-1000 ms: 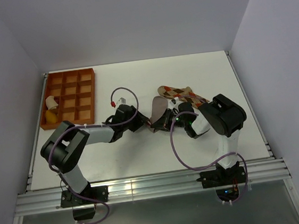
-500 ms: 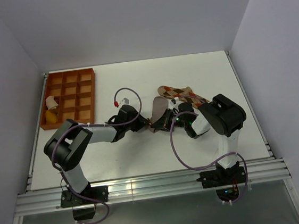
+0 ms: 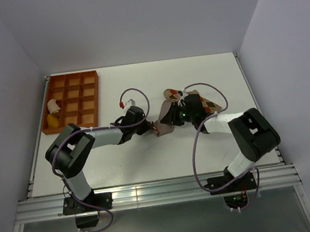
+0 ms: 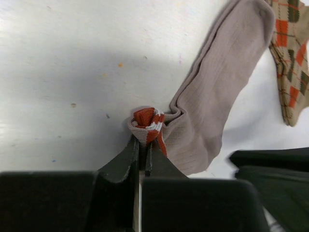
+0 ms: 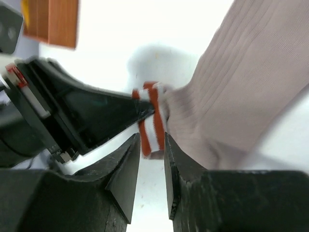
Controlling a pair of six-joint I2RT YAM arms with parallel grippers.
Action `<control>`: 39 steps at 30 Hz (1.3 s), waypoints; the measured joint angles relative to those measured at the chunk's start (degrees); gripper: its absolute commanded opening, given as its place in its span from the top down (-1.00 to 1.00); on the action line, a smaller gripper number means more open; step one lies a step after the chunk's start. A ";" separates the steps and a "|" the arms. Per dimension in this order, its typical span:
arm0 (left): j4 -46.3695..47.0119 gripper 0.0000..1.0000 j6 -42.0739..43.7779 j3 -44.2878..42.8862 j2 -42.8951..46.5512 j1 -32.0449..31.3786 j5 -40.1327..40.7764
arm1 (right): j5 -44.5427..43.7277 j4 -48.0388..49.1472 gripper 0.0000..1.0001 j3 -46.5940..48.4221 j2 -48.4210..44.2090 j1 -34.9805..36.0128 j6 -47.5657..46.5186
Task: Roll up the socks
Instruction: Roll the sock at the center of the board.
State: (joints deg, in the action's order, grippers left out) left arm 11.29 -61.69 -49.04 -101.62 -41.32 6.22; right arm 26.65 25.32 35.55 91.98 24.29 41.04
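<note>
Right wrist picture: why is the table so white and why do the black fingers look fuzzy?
Right wrist view: bright light washes the table out to plain white, and the left gripper's fingers blur because the right arm is moving. Left wrist view: gentler light, with a soft grey shadow beside the grey-brown sock. Top view: even and clear.

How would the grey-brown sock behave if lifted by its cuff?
Probably floppy: the grey-brown sock creases past its striped cuff. Thin knit, so likely light, hanging limp from the left fingers. Ribbing seems unlikely to slip.
</note>
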 measured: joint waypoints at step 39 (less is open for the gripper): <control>-20.00 0.99 1.05 -6.03 2.97 6.21 11.28 | -20.09 -5.57 -0.08 9.73 0.61 15.89 -32.30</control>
State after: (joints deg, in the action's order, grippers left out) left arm -8.71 -60.64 -55.07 -98.65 -35.11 17.50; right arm 6.57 19.75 45.28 92.60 40.18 8.73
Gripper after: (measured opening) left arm 0.046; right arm 0.530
